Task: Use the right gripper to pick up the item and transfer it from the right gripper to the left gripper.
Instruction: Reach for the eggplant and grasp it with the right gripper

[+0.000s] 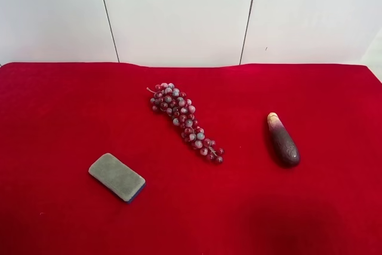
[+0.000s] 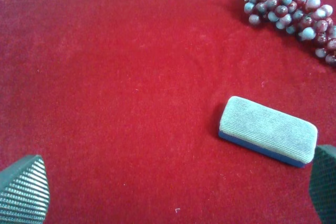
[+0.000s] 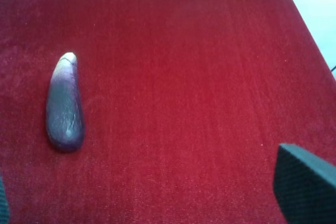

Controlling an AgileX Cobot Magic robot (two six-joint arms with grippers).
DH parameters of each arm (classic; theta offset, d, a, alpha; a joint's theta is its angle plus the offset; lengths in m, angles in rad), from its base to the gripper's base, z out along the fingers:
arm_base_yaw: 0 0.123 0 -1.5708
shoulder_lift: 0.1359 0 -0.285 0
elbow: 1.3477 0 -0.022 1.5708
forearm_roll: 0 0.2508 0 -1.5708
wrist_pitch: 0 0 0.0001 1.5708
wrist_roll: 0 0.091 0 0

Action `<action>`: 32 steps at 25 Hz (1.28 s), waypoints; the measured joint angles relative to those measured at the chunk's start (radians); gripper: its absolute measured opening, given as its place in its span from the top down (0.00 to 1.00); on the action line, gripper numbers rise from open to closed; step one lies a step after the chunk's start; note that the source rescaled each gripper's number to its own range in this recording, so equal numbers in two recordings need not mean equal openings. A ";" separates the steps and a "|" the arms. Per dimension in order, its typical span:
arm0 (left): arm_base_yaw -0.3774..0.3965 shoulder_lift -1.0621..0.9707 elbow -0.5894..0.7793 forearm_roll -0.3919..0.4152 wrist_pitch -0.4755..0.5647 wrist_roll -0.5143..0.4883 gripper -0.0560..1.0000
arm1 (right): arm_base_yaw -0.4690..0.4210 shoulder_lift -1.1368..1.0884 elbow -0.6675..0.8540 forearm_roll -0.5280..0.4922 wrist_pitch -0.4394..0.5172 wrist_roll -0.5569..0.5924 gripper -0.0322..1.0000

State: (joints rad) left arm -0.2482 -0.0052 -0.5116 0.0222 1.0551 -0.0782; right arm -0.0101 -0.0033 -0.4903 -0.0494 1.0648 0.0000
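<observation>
The item [image 1: 283, 140] lies flat on the red desk [image 1: 54, 111], and the right hand [image 3: 155, 198] and the left hand [image 2: 173, 187] are both wide and empty.

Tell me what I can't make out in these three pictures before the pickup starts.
- Exterior high view: neither arm is in frame, so their poses are unknown.
- Right wrist view: right gripper shows only fingertips, cut by the frame edge.
- Left wrist view: left gripper likewise; grape bunch cut by the edge.
- Underside of the item: hidden against the cloth.

Grape bunch [image 1: 185, 120] between sponge [image 1: 117, 177] and item [image 1: 283, 140]
</observation>
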 joint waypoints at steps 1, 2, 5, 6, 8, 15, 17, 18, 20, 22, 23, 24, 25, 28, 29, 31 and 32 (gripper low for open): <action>0.000 0.000 0.000 0.000 0.000 0.000 0.00 | 0.000 0.000 0.000 0.000 0.000 0.000 0.00; 0.000 0.000 0.000 0.000 0.000 0.000 0.00 | 0.000 0.000 0.000 0.000 0.000 0.000 0.00; 0.000 0.000 0.000 0.000 0.000 0.000 0.00 | 0.000 0.000 0.000 0.000 0.000 0.000 0.00; 0.000 0.000 0.000 0.000 0.000 0.000 0.00 | 0.000 0.000 0.000 0.000 0.000 0.000 0.00; 0.000 0.000 0.000 0.000 0.000 0.000 0.00 | 0.000 0.000 0.000 0.000 0.000 0.000 0.00; 0.000 0.000 0.000 0.000 0.000 0.000 0.00 | 0.000 0.000 0.000 0.000 0.000 0.000 0.00; 0.000 0.000 0.000 0.000 0.000 0.000 0.00 | 0.000 0.000 0.000 0.000 0.000 0.000 0.00; 0.000 0.000 0.000 0.000 0.000 0.000 0.00 | 0.000 0.000 0.000 0.000 0.000 0.000 0.00; 0.000 0.000 0.000 0.000 0.000 0.000 0.00 | 0.000 0.000 0.000 0.000 0.000 0.000 0.00; 0.000 0.000 0.000 0.000 0.000 0.000 0.00 | 0.000 0.000 0.000 0.000 0.000 0.006 0.00; 0.000 0.000 0.000 0.000 0.000 0.000 0.00 | 0.000 0.000 0.000 0.000 0.000 0.012 0.00; 0.000 0.000 0.000 0.000 0.000 0.000 0.00 | 0.000 0.000 0.000 0.000 0.000 0.026 0.00; 0.000 0.000 0.000 0.000 0.000 0.000 0.00 | 0.000 0.000 0.000 0.000 0.000 0.040 0.00; 0.000 0.000 0.000 0.000 0.000 0.000 0.00 | 0.000 0.000 0.000 0.000 -0.001 0.065 0.05; 0.000 0.000 0.000 0.000 0.000 0.000 0.00 | 0.000 0.000 0.000 0.000 -0.001 0.068 0.09; 0.000 0.000 0.000 0.000 0.000 0.000 0.00 | 0.000 0.000 -0.001 0.000 -0.012 0.072 0.16; 0.000 0.000 0.000 0.000 0.000 0.000 0.00 | 0.000 0.000 -0.004 0.000 -0.022 0.074 0.18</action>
State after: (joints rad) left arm -0.2482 -0.0052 -0.5116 0.0222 1.0551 -0.0782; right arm -0.0101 -0.0033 -0.4938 -0.0494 1.0425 0.0741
